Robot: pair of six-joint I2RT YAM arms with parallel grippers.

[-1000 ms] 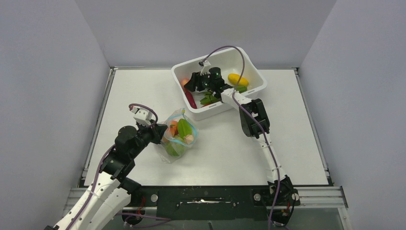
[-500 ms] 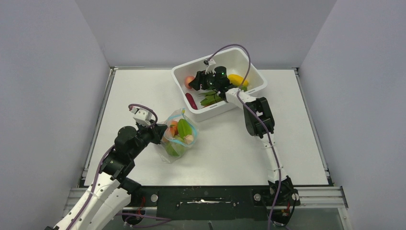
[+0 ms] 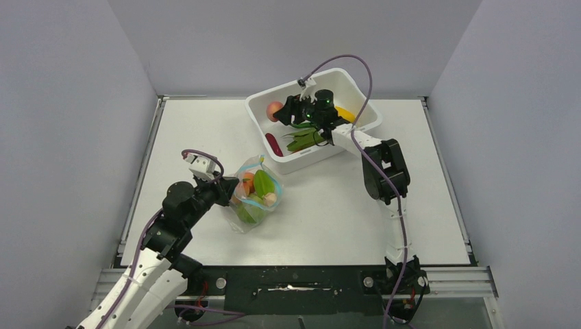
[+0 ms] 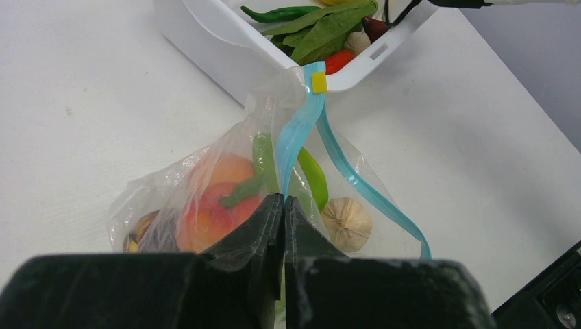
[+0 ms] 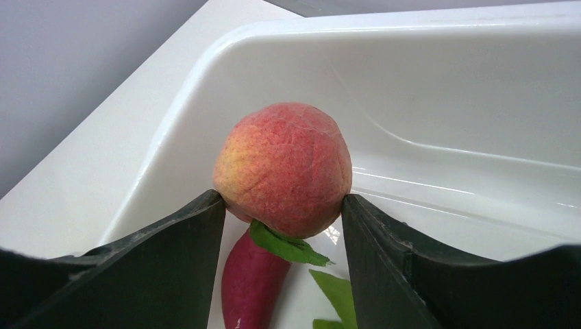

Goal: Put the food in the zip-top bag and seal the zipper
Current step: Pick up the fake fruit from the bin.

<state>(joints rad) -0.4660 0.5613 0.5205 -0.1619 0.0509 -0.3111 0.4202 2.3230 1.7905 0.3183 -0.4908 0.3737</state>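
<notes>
A peach (image 5: 282,168) is pinched between the jaws of the right gripper (image 5: 281,200), one jaw pressed against each flank, with its green leaf (image 5: 288,245) hanging below. It is held inside the white tub (image 3: 301,159), at the tub's left end, above a dark red vegetable (image 5: 248,284) that lies on the tub's floor. The zip-top bag (image 3: 255,192) is set on the desk (image 3: 329,212) just off the tub's near-left corner and is already loaded with other food (image 4: 219,199). Its zipper (image 4: 301,123) is parted into two blue strands that are joined at a yellow tab (image 4: 319,81) beside the tub's wall. One strand is clamped in the pressed-together jaws of the left gripper (image 4: 283,202), so the mouth is held up. From the peach, the mouth is judged to lie outward over the tub's near wall and to the left, so a lift over that wall is called for.
</notes>
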